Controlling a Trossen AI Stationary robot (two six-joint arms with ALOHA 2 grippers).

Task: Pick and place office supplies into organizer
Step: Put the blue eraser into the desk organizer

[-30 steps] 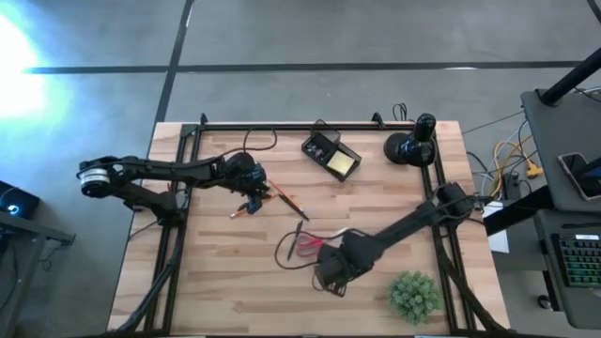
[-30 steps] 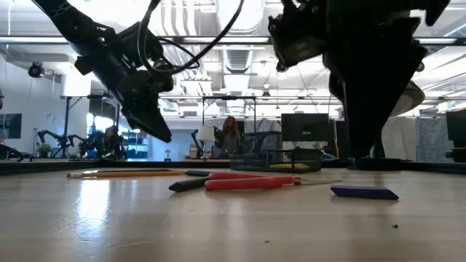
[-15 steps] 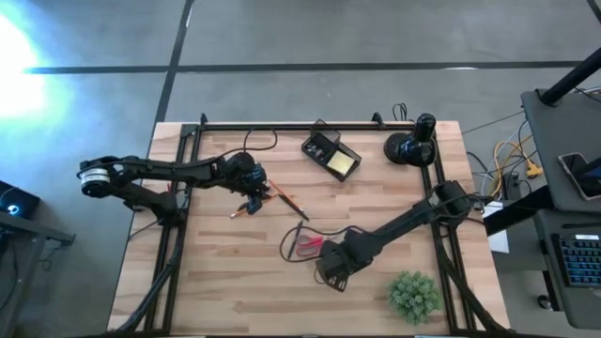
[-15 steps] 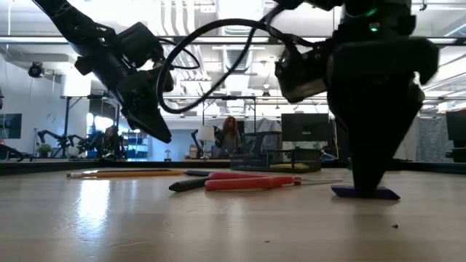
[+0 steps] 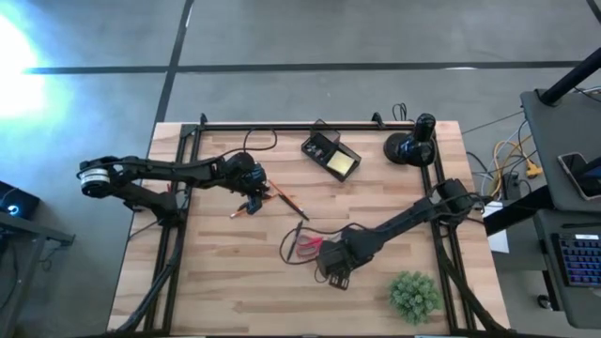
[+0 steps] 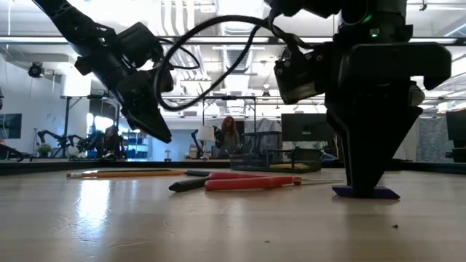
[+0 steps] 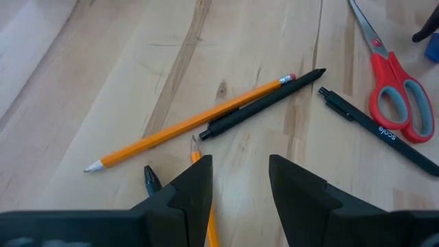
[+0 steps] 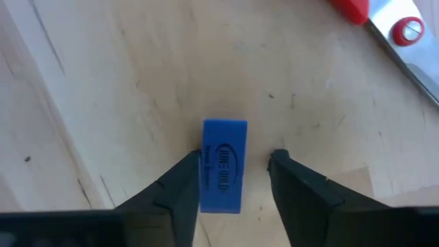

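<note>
The right gripper (image 8: 233, 171) is lowered onto the wooden desk (image 5: 225, 282), its jaws apart around a small blue rectangular eraser (image 8: 224, 165). The eraser is seen lying flat between the two dark fingers, touching one finger and clear of the other. In the high view this gripper (image 5: 333, 272) is placed at about 5 o'clock from the desk's middle, with the red-handled scissors (image 5: 308, 246) just beside it at 10 o'clock. The left gripper (image 7: 236, 185) is held above an orange pencil (image 7: 185, 123) and a matte black pen (image 7: 264, 103), jaws apart and holding nothing. The black boxy organizer (image 5: 322, 146) is set at 12 o'clock by the far edge, a square yellow sticky-note pad (image 5: 342, 165) touching it.
</note>
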